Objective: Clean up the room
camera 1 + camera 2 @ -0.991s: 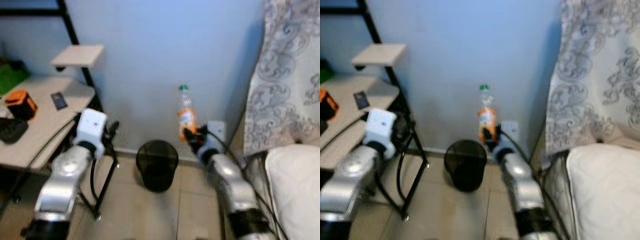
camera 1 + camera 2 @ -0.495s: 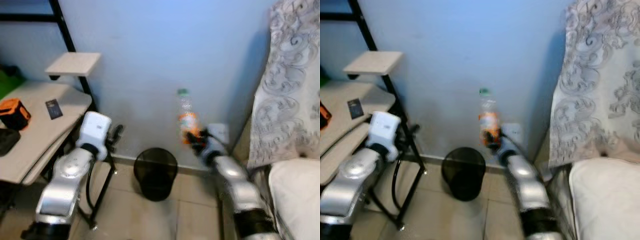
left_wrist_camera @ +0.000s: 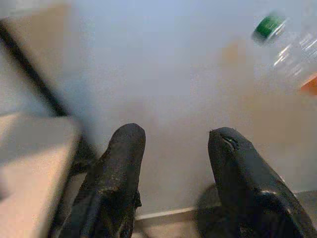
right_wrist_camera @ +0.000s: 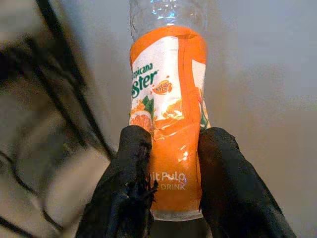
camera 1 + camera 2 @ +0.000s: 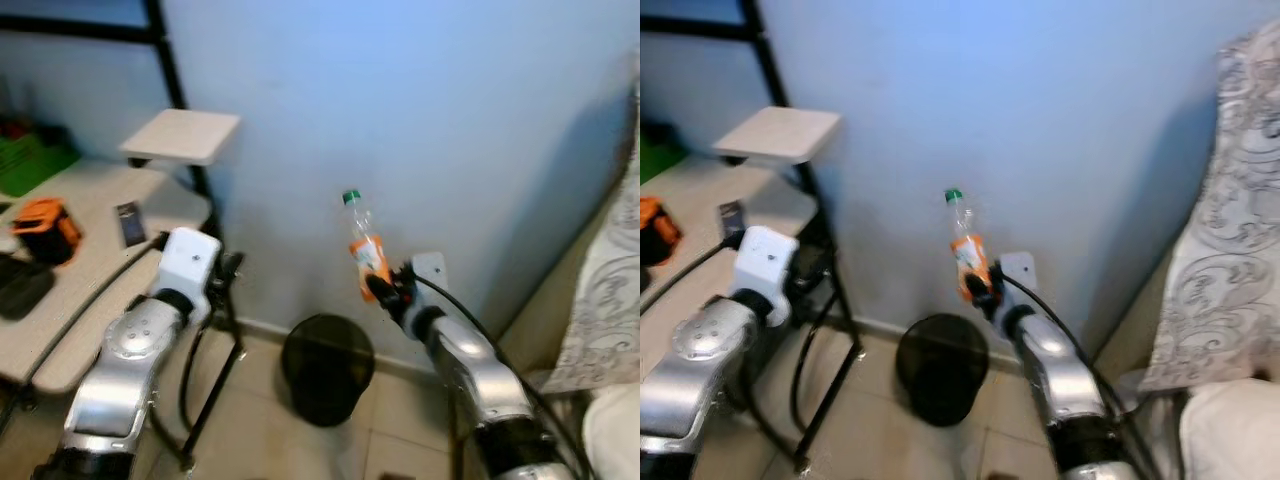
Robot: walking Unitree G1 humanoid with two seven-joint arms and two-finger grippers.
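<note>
Right gripper (image 4: 166,148) clamps 1 clear plastic bottle with orange label and green cap (image 5: 365,250), held tilted above and at about 1 o'clock of the 1 round black mesh waste bin (image 5: 327,366) on the floor. Left gripper (image 3: 176,148) hangs spread and empty. Judged progress: bottle collected, not yet dropped. On the beige desk (image 5: 90,290) at 9 o'clock, 1 orange box (image 5: 45,226) awaits.
</note>
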